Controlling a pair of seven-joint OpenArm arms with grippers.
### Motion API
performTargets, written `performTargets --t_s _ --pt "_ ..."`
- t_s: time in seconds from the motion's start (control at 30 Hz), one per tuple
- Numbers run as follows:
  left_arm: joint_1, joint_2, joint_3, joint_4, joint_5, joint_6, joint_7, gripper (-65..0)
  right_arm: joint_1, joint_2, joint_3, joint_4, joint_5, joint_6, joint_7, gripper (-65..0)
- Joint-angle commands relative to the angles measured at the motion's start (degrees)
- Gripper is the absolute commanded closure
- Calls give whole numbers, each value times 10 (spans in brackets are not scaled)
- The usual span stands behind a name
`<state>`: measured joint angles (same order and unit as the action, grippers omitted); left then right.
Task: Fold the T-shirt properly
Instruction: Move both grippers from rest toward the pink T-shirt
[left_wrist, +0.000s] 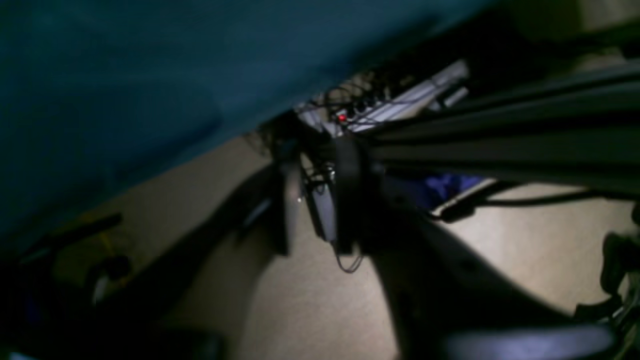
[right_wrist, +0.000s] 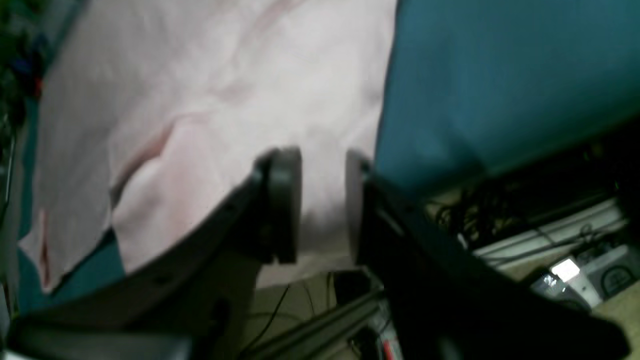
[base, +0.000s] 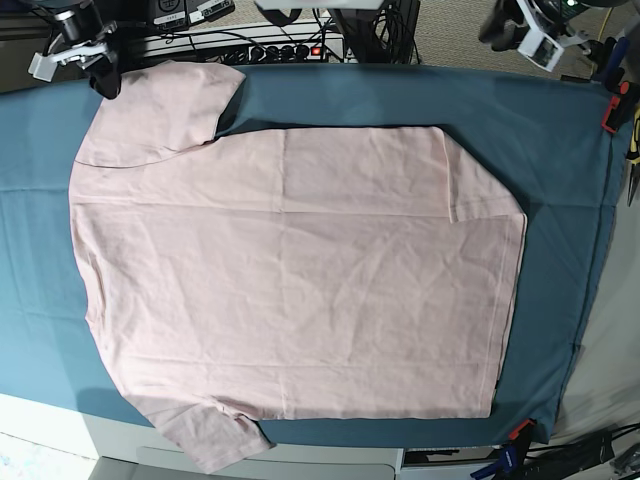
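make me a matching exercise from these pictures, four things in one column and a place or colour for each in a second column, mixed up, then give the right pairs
Things:
1. T-shirt
2. table cloth
3. right gripper
4. left gripper

Descriptions:
A. teal, covering the table
B. base view's top left corner, by a sleeve
C. pale pink, spread flat
D. base view's top right corner, away from the shirt

Pairs: 1-C, 2-A, 3-B, 4-D

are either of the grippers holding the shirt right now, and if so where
Neither. The right gripper hangs open over the pale pink cotton T-shirt, nothing between its fingers. The left gripper is off the table over the floor, empty.
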<state>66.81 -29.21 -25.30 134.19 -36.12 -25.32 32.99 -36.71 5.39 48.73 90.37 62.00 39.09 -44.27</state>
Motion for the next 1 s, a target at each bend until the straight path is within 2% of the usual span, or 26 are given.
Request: performTargets --t_s 0.0,0.1,0.2,0.23,0.37,0.57,0.97 --pt "8 -5 -3 8 -5 -5 -8 -192 -5 8 5 9 2 9 14 -166" --pt "7 -5 -3 8 -6 -5 -9 -245 -4 8 9 9 1 8 12 -179" --pt "6 -5 -3 8 -5 -5 -8 -246 3 8 23 9 1 5 5 -281" --pt "6 -5 -3 8 -5 -5 -8 -246 7 9 31 9 1 0 5 -290" --pt "6 -5 -3 8 -5 -5 -8 -246 20 14 63 9 1 -16 -1 -290" --pt "5 -5 -3 8 -5 -5 -8 -246 38 21 64 6 -7 -42 -15 -289" --pt "-3 -5 -3 8 -6 -5 -8 -246 45 17 56 6 -12 -49 -34 -289"
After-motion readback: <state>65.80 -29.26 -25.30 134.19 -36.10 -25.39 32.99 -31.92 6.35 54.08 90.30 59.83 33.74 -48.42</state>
